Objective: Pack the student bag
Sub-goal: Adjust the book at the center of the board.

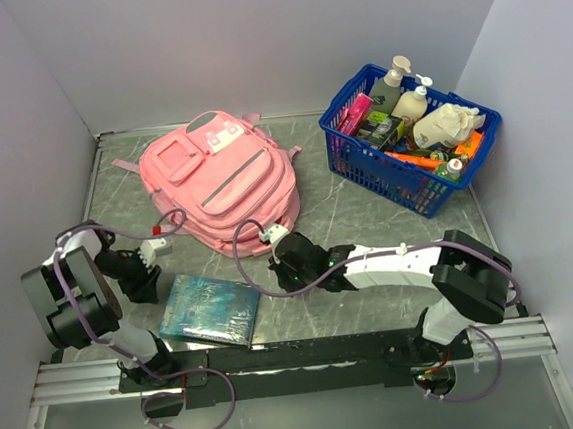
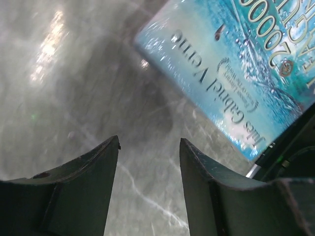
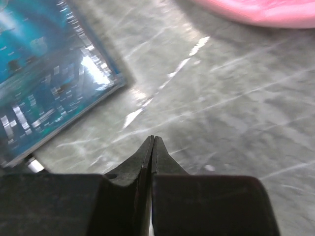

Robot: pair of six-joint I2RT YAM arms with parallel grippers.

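Bag [image 1: 221,180] lies flat at the counter's [image 1: 367,217] 10 o'clock and seems closed. Book [image 1: 210,310] lies flat at 7. Left hand [image 2: 149,142] spread, empty, at the book's 9. Right hand [image 3: 152,140] pressed together, empty, at its 3. Probably a book pickup: left pinches an edge, right braces the far side.

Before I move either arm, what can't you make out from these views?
- Student bag: top view shows its front only; whether the main compartment is open is hidden.
- Book: title cut off by the left wrist frame's edge; glare blurs it in the right wrist view.
- Blue basket: lower items buried under bottles, too small in the top view.
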